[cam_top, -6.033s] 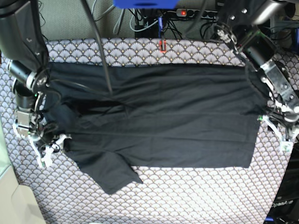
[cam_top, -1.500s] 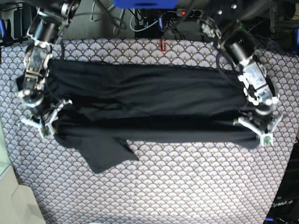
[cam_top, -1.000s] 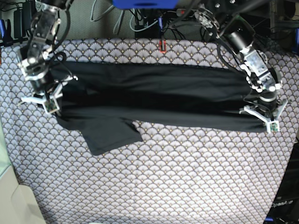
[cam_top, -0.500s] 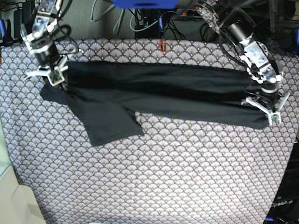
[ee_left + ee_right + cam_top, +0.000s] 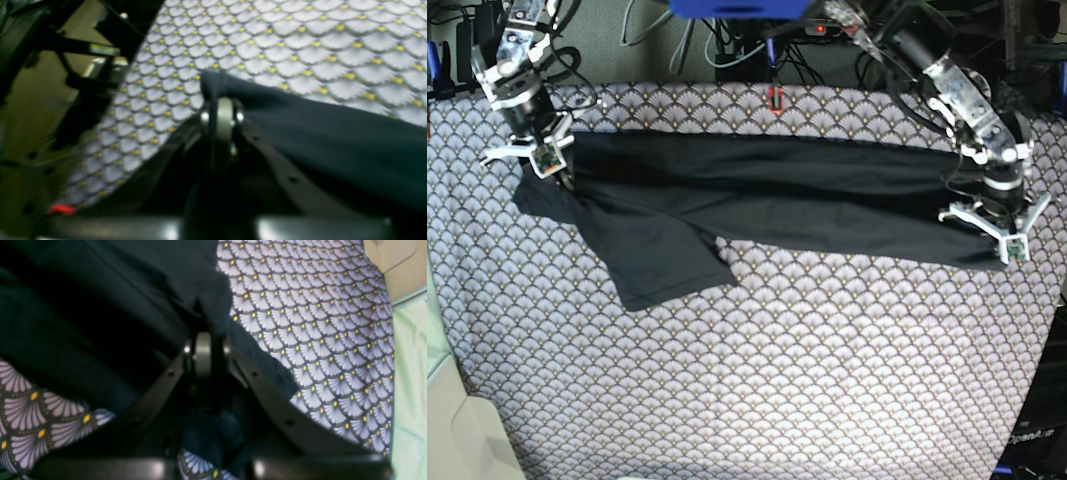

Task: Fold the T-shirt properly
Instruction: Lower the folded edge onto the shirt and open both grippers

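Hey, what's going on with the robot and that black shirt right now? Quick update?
Left gripper and right gripper both pinched shut on T-shirt edges. Shirt folded into a long band across the patterned table cover, one sleeve sticking out. Nothing in the way.

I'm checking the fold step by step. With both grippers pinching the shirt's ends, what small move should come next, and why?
Probably lower both ends and let go. The left gripper and right gripper are each shut on the T-shirt, which already lies as a long narrow band across the patterned table cover, so the lengthwise fold looks made. One sleeve sticks out toward the front and needs tucking afterwards.
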